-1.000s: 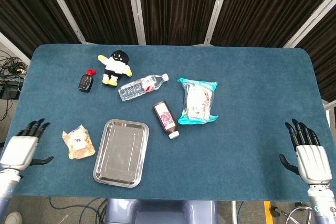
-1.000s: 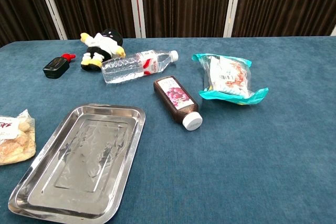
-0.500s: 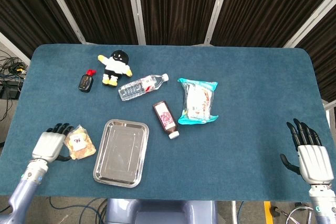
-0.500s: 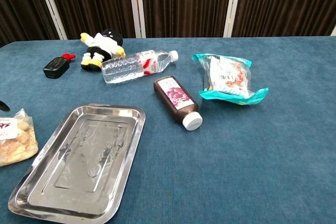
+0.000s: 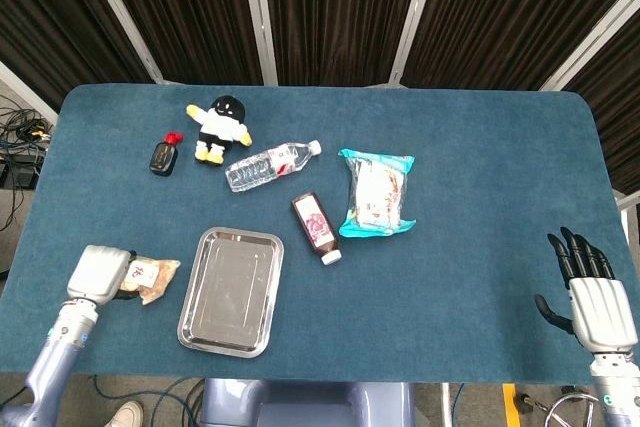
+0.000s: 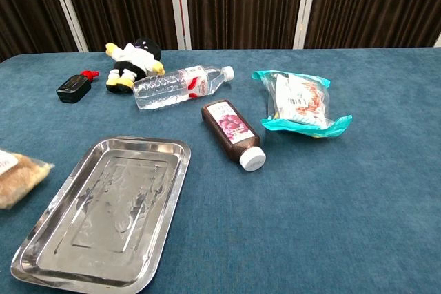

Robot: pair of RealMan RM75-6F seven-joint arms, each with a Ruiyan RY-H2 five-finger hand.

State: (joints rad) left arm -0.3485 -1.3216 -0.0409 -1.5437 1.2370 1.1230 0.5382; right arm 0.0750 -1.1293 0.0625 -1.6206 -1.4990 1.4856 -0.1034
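Dark pleated curtains w/ pale metal struts run behind a blue felt-covered table [image 5: 480,147] — cables lie on the floor off its far left corner. Left hand [image 5: 98,272] sits over the near-left edge of the table, fingers curled down onto a clear snack bag [image 5: 152,278] of brownish bits; looks like it grips the bag's left end, and the bag tilts up a bit in the chest view [image 6: 19,178]. Bag is just left of a steel tray [image 5: 232,290], not touching it. Right hand [image 5: 590,297] hovers by the near-right corner, palm down, fingers spread and holding nothing. Mid-table: a dark juice bottle [image 5: 316,227] w/ white cap, a clear water bottle [image 5: 270,165] on its side, a teal-edged snack pack [image 5: 376,193]. Far left — a black-and-white plush toy [image 5: 219,128] and a small black gadget [image 5: 163,155] w/ a red bit.
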